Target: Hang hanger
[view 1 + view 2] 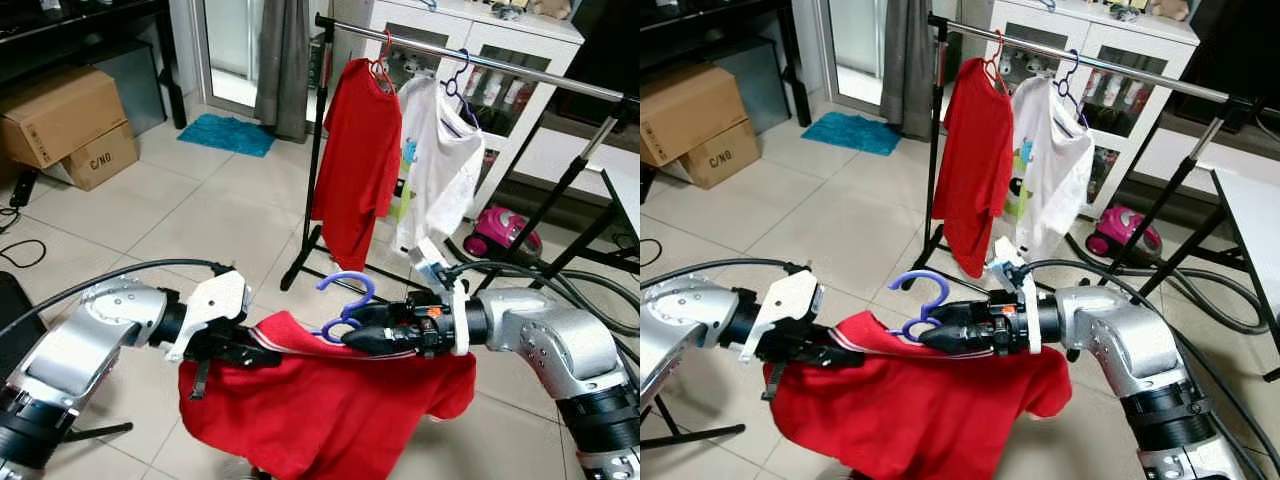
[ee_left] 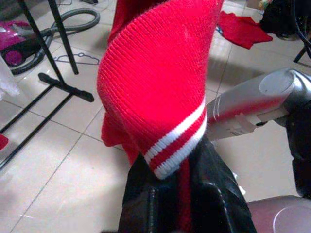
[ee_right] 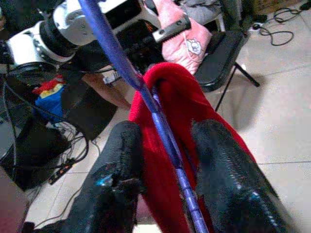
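Carrying step: right hand (image 1: 350,335) open around hanger (image 1: 345,300), left hand (image 1: 262,355) clamped on shirt (image 1: 330,410), lower frame; next, hook onto rail (image 1: 480,60), upper right.

left pincer (image 1: 262,354) clamped, right pincer (image 1: 352,334) open, arms raised, facing

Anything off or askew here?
Yes: the red shirt sags bunched between both grippers rather than hanging flat on the blue hanger. A second red garment lies on the floor.
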Robot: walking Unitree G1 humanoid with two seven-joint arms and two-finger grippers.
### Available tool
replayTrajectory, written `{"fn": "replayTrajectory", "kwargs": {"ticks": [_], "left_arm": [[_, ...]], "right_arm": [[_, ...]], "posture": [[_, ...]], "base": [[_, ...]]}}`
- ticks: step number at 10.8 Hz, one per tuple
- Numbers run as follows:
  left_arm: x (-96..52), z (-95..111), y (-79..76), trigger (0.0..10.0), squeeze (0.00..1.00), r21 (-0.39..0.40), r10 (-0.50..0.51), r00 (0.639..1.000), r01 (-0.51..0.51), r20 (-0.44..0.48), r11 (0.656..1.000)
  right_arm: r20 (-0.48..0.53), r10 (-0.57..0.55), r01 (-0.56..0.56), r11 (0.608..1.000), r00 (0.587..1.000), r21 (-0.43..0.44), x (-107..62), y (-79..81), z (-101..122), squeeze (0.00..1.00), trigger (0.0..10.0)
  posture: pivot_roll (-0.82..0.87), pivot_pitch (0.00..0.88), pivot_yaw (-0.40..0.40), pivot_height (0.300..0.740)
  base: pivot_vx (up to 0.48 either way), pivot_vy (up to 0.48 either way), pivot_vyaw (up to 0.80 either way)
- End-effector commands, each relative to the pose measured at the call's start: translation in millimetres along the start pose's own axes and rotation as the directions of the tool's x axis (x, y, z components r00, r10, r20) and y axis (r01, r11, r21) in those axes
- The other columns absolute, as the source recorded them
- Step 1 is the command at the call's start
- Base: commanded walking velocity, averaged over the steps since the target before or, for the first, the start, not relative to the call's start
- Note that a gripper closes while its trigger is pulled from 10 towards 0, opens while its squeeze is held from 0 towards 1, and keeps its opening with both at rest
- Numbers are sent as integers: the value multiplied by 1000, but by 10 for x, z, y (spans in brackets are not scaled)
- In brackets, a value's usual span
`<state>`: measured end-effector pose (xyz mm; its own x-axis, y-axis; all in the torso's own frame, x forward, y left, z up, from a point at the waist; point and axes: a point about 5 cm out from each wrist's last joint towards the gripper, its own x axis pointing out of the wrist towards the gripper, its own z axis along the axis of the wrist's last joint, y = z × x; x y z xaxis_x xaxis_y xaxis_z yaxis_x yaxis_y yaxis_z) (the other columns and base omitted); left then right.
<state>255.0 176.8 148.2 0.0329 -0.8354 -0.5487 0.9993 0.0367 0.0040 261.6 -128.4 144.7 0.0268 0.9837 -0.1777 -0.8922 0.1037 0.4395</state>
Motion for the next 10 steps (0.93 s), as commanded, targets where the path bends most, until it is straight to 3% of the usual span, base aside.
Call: {"fn": "replayTrajectory", "kwargs": {"ticks": [1,6,9,10], "left_arm": [[11,135,29,0,0,59,-6,1000,5,26,998],[2,218,50,0,0,61,-5,998,1,69,998],[-30,206,94,0,0,45,38,997,-41,72,998],[-46,209,158,10000,0,29,80,992,-84,102,996]], "right_arm": [[-12,-16,16,1000,1000,-11,19,-2,2,0,0],[-36,-42,40,998,998,-51,95,-19,-27,0,0],[-16,-2,1,998,1000,-64,22,33,16,0,0],[-5,12,-13,998,1000,-69,-32,53,46,0,0]], "posture": [[100,0,-83,740],[104,0,-86,740],[100,0,-85,740],[97,0,-83,740]], "base": [[0,0,0],[0,0,0],[0,0,0],[0,0,0]]}}
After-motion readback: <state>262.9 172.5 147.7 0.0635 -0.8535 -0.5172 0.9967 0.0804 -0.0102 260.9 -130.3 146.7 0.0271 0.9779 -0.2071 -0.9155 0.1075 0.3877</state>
